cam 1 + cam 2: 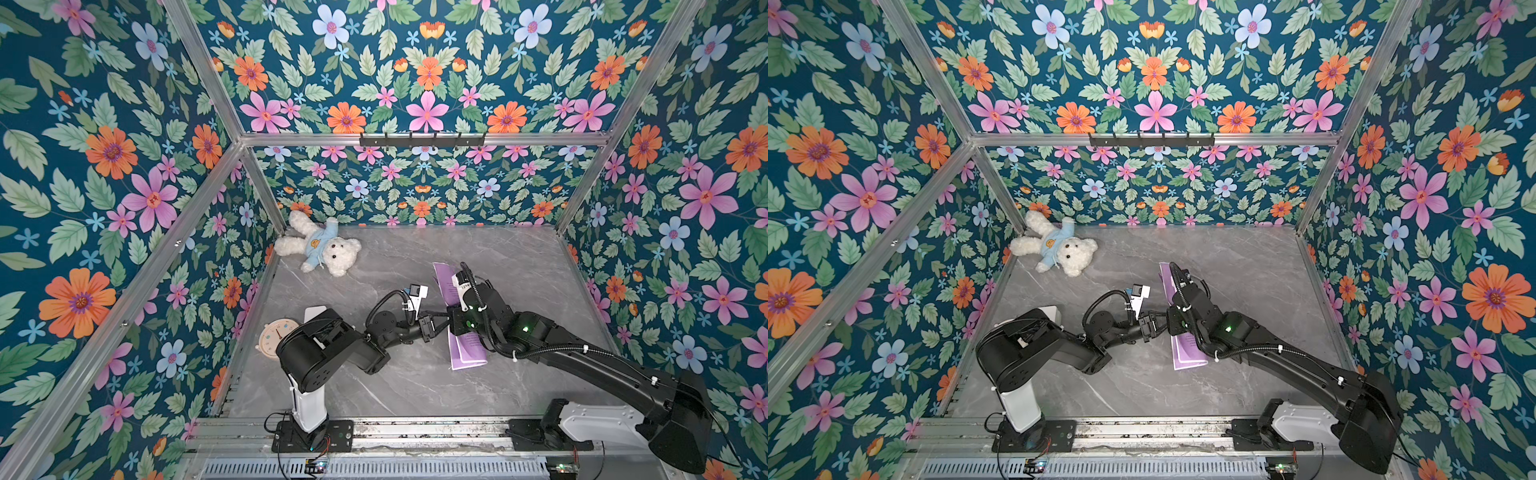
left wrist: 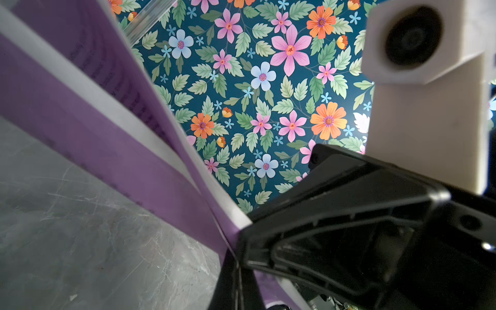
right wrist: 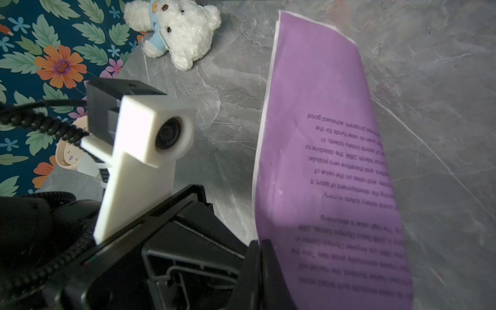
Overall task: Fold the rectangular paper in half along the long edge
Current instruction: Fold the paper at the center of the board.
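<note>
The paper [image 1: 467, 351] is held up above the grey table [image 1: 415, 382], right of the middle, its long edges running away from the robot. It is loosely doubled over, and the printed upper layer [image 3: 322, 161] arches above the lower one. The left gripper [image 1: 438, 324] reaches in from the side and is clamped on the paper's left long edge, about halfway along it. The right gripper [image 1: 453, 322] hangs over the paper, tip to tip with the left one, closed and seemingly pinching the same edge. A teddy bear [image 1: 320, 247] and a clock [image 1: 274, 334] lie well apart from the paper, on the left.
</note>
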